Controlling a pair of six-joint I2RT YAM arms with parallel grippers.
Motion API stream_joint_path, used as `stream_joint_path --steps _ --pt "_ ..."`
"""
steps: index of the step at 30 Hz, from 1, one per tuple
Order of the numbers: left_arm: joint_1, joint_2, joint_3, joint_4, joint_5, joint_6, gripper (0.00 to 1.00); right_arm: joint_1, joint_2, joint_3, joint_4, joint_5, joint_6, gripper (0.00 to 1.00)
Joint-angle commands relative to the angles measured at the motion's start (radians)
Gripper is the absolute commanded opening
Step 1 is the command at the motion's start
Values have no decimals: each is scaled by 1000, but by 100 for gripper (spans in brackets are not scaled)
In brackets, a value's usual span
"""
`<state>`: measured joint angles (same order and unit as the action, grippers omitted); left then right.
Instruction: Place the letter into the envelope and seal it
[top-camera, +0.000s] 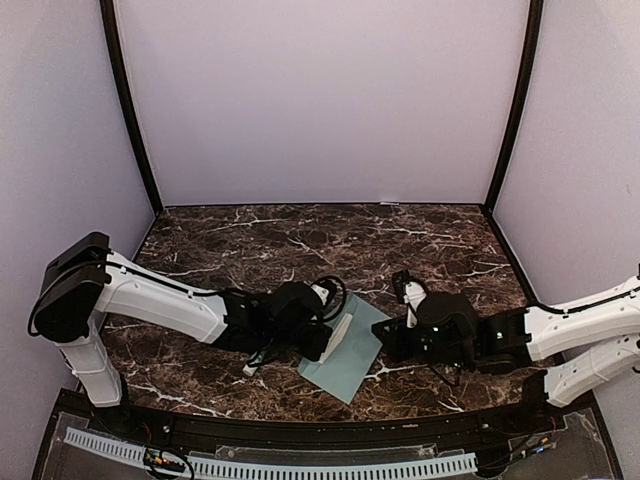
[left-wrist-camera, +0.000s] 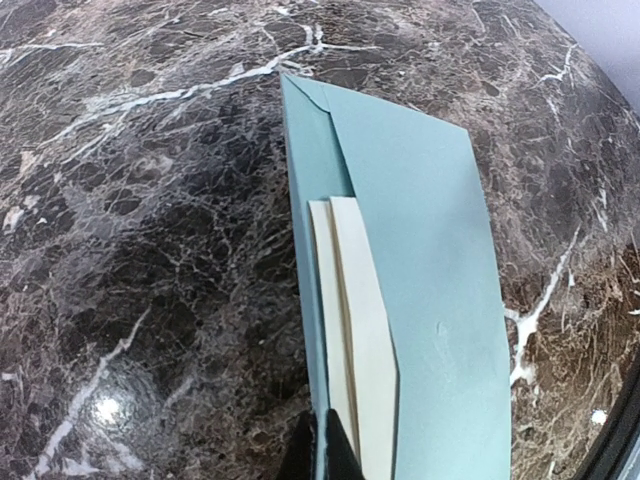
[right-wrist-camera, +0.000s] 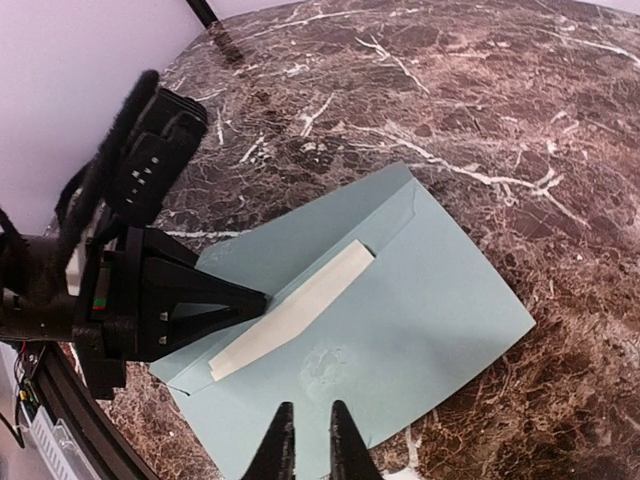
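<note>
The pale teal envelope lay flat on the dark marbled surface, near its front edge and between the two arms, with its opening turned toward the left arm; the cream letter sat partly inside it, a long strip of it showing at the mouth and rising at a tilt from the paper; the left claw came in low from the left, its fingers drawn together to a point and clenched on the envelope's flap; the right claw was over the envelope's opposite side, its fingers close together with a slim gap between them and grasping nothing; whether its tips pressed on the envelope could not be told.
</note>
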<state>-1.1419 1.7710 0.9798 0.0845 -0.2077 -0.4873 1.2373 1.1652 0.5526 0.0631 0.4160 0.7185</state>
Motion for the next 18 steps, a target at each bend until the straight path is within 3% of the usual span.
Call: stream_joint_path --steps 1,5,18 --pt "-1 3 35 -56 -76 -6 0 9 85 17 111 8 -19 7" --pt "-1 17 43 -68 -94 0 1 10 205 74 124 -5 -29 0" --pt "-1 6 34 -64 -102 0 14 -46 439 183 172 -100 -57 0"
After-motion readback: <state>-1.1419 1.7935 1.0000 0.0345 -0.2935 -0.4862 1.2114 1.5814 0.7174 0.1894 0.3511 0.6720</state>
